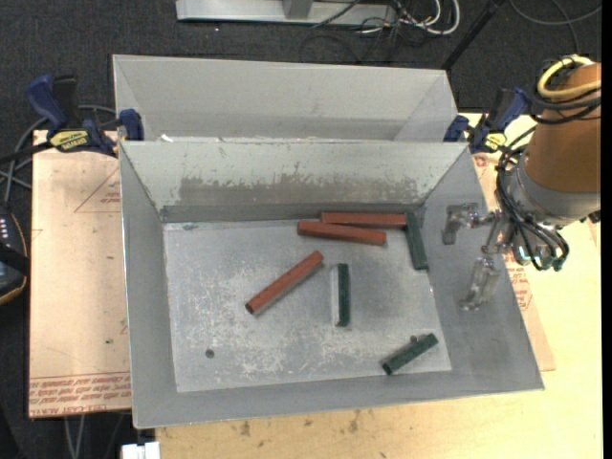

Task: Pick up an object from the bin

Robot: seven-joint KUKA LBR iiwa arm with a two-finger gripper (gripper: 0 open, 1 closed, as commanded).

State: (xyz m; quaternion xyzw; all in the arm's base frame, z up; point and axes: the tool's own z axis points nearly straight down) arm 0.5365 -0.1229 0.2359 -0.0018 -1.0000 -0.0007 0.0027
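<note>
- Hand point(474, 285) hangs at the middle right of the frame, over the sloping right wall of the grey bin point(287, 170), apart from the flat floor where the things lie.
- Whether the hand is wide or narrow cannot be told from this angle.
- Above it, at the right edge of the frame, sits the orange-brown wrist cover point(566, 151), with dark cables point(535, 242) looped beneath it.
- Nearest the hand is a short dark green bar point(416, 242), just to its left, lying nearly upright in the frame along the foot of the right wall.
- A second dark green bar point(410, 353) lies tilted in the lower right corner of the floor, below and left of the hand.
- A third dark green bar point(341, 295) lies upright near the middle of the floor.
- Two red-brown bars point(352, 226) lie side by side against the back wall, touching or nearly so.
- A longer red-brown bar point(284, 283) lies diagonally left of centre.
</note>
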